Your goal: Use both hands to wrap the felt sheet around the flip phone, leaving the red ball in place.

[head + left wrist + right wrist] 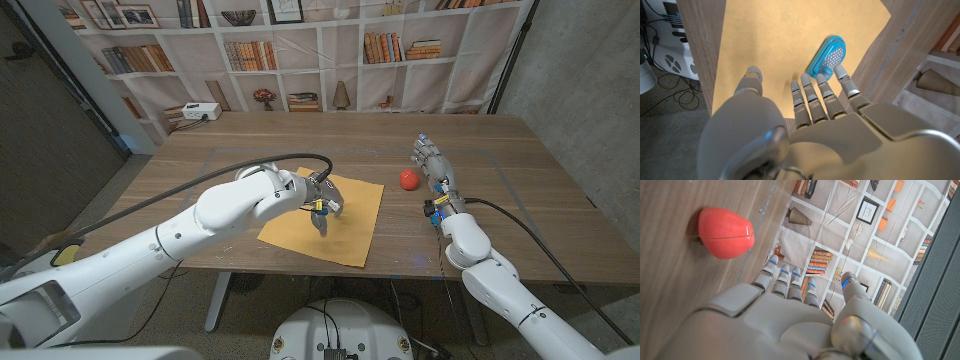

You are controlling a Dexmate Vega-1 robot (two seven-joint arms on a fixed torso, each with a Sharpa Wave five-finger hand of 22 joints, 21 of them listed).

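A yellow felt sheet lies on the wooden table in front of me, also seen in the left wrist view. A blue flip phone lies closed on the sheet. My left hand hangs over the sheet with its fingers spread; the fingertips reach the phone's near end and hold nothing. In the head view the hand covers the phone. The red ball sits on bare wood to the right of the sheet, also in the right wrist view. My right hand stands just right of the ball with straight fingers, apart from it.
A white box sits at the table's back left edge. A printed bookshelf backdrop closes off the far side. Bare wood stretches right of the ball and behind the sheet.
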